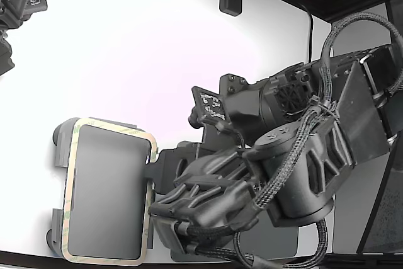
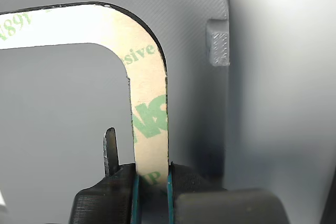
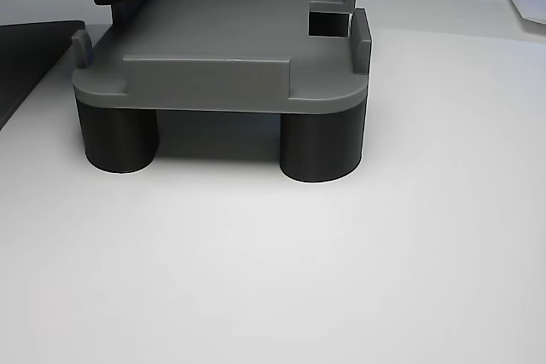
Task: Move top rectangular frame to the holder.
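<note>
We are pinching one side of the top rectangular frame [image 2: 150, 124] in our hand [image 2: 152, 192], holding it tilted just above the holder [image 3: 222, 74], its far end riding higher.

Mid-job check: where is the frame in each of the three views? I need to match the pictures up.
Exterior view: the frame is at lower left, over the holder.
Wrist view: its rounded corner fills the centre, one side pinched by the end effector.
Other view: it is at the top edge, seen edge-on and tilted above the holder.
Shared landmark: the holder's raised edge tabs, also seen in the other view.
</note>
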{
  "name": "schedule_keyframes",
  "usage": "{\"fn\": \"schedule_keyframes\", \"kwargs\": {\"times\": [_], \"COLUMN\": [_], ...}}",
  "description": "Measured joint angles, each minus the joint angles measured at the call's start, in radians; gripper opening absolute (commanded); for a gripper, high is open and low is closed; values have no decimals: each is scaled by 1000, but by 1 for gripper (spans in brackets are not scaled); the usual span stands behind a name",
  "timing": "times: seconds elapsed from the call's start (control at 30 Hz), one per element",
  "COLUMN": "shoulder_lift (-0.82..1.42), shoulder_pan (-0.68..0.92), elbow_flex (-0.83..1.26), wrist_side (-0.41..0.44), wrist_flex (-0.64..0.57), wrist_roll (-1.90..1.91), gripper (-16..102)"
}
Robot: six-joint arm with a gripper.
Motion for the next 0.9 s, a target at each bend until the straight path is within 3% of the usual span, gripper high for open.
{"fn": "schedule_keyframes", "kwargs": {"times": [0.9], "shoulder_lift": [-23], "shoulder_pan": [-23], "elbow_flex": [17], "wrist_side": [-35], "wrist_flex": [0], "wrist_roll": [-32], "gripper": [-11]}}
